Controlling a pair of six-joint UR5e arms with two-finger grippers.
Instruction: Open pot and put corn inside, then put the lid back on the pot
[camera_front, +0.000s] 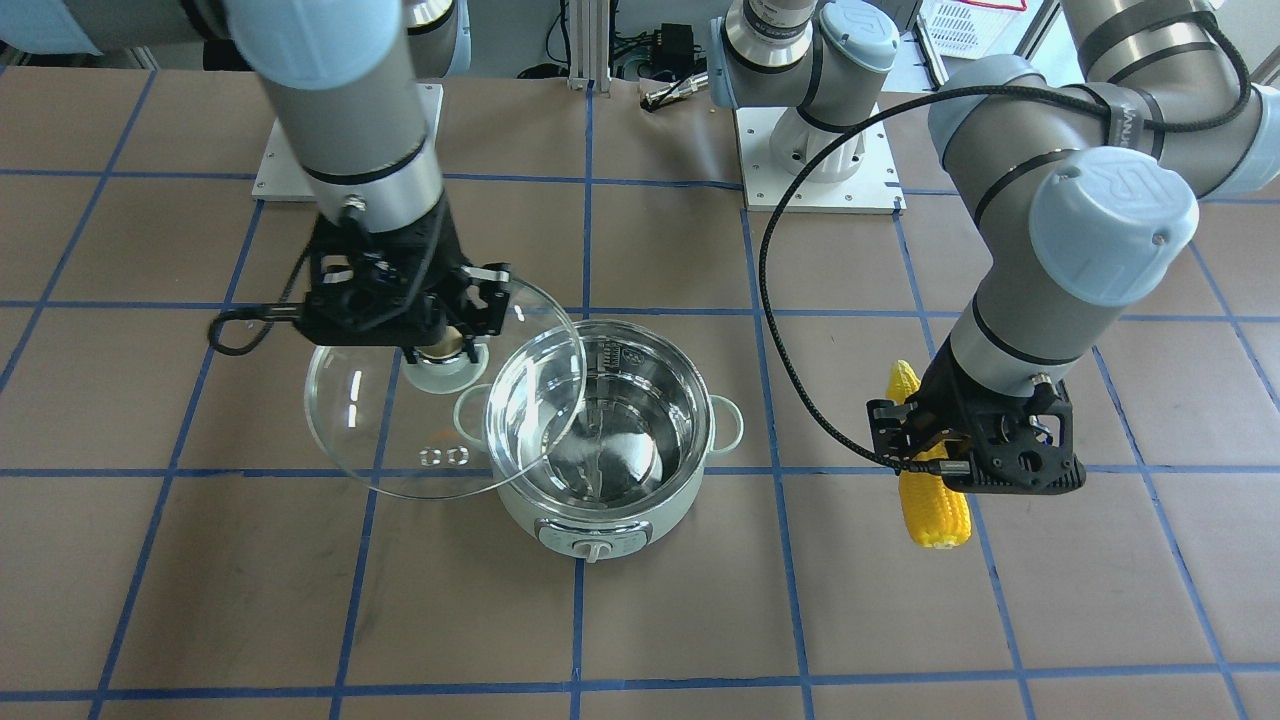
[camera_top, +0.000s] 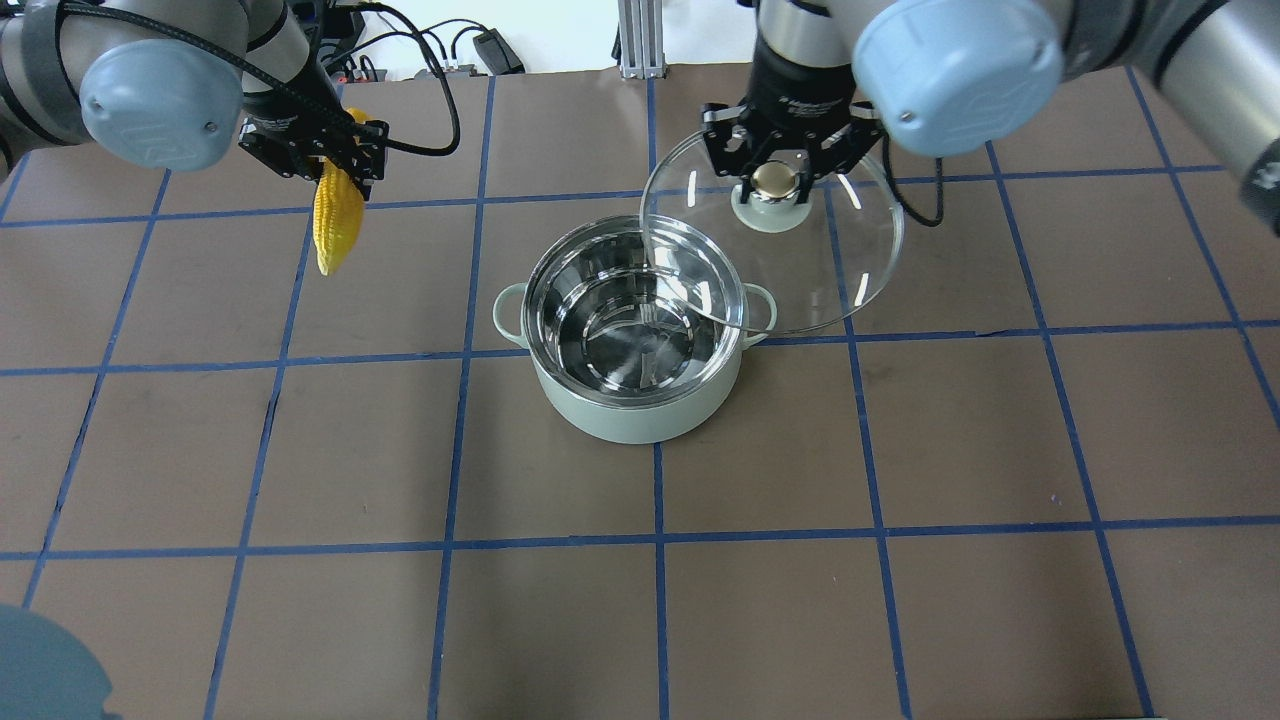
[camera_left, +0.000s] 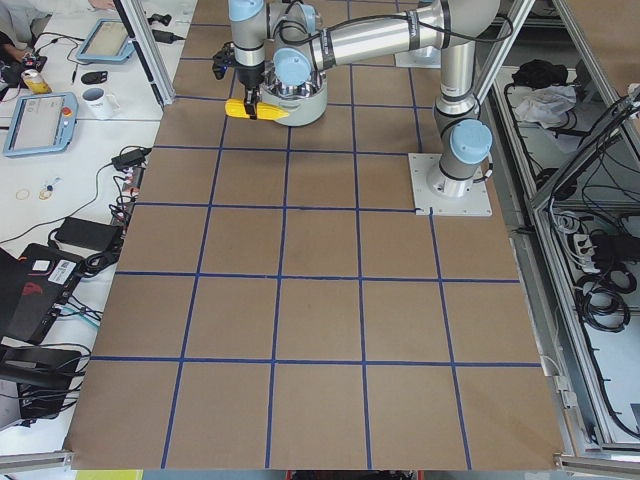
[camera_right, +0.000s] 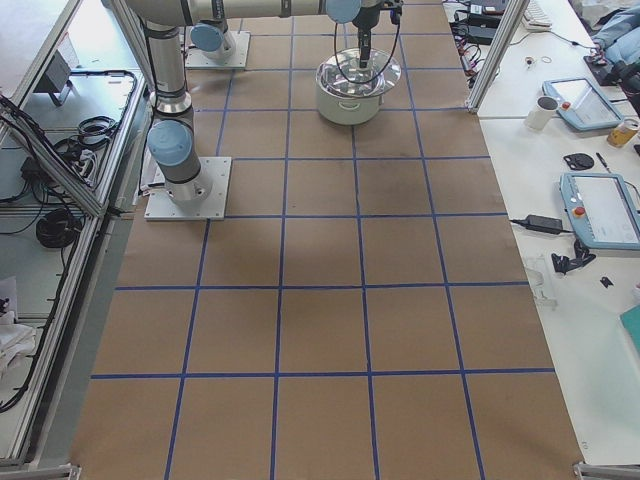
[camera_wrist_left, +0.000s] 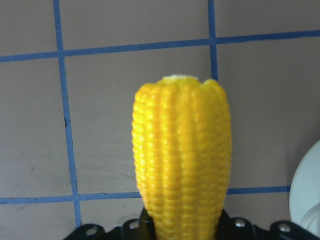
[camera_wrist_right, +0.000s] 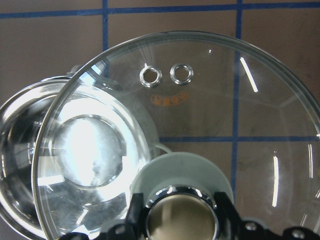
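Observation:
The mint-green pot (camera_top: 640, 405) stands open at mid-table, and its steel inside holds nothing. It also shows in the front view (camera_front: 600, 515). My right gripper (camera_top: 775, 180) is shut on the beige knob of the glass lid (camera_top: 850, 250). It holds the lid lifted and tilted, off to the pot's right and overlapping its rim; the lid also shows in the front view (camera_front: 380, 430) and the right wrist view (camera_wrist_right: 210, 110). My left gripper (camera_top: 335, 165) is shut on the yellow corn (camera_top: 337, 220), held above the table to the pot's left. The corn also shows in the left wrist view (camera_wrist_left: 182, 160).
Brown table paper carries a blue tape grid. Two arm base plates (camera_front: 815, 160) sit at the robot's side. A black cable (camera_front: 790, 330) loops off the left wrist. Side benches hold tablets and a mug (camera_right: 545, 110).

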